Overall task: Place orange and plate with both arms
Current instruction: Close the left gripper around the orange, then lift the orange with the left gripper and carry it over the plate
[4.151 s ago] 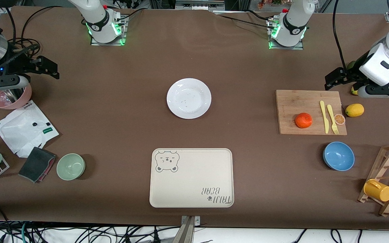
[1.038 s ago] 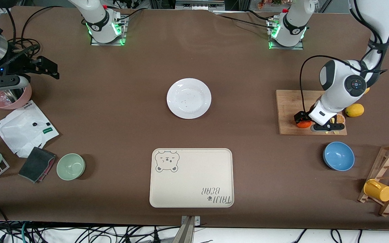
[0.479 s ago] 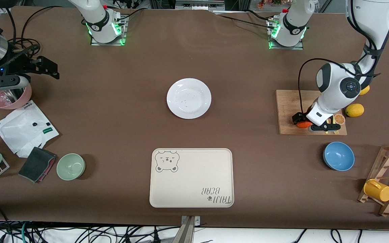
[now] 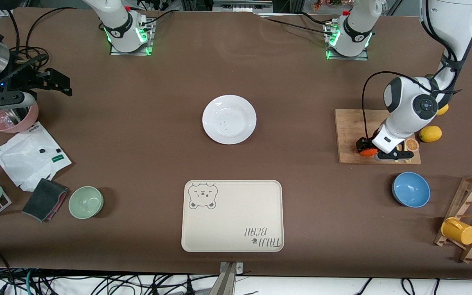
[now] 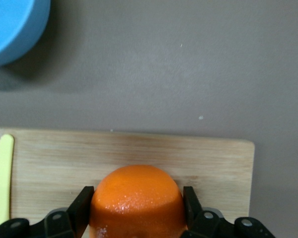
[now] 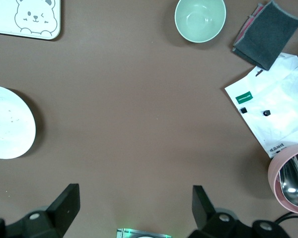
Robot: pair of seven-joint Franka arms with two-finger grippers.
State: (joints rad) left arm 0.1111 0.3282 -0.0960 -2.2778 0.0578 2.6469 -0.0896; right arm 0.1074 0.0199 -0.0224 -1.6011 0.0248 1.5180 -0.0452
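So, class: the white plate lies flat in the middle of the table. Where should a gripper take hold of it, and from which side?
Grip the plate by its raised rim, probably on the right arm's side, coming down at an angle. It lies flat and wide, so only the shallow edge fits between fingers. The open right gripper waits farther off.

The small round bright orange-red fruit [image 5: 136,201] sits on the wooden board, seemingly clamped between black jaws. The round glossy white plate [image 4: 229,119] lies flat mid-surface, empty.

bright orange orange [image 4: 367,152], speckled white plate [image 4: 229,119], pale wooden board [image 4: 352,131]
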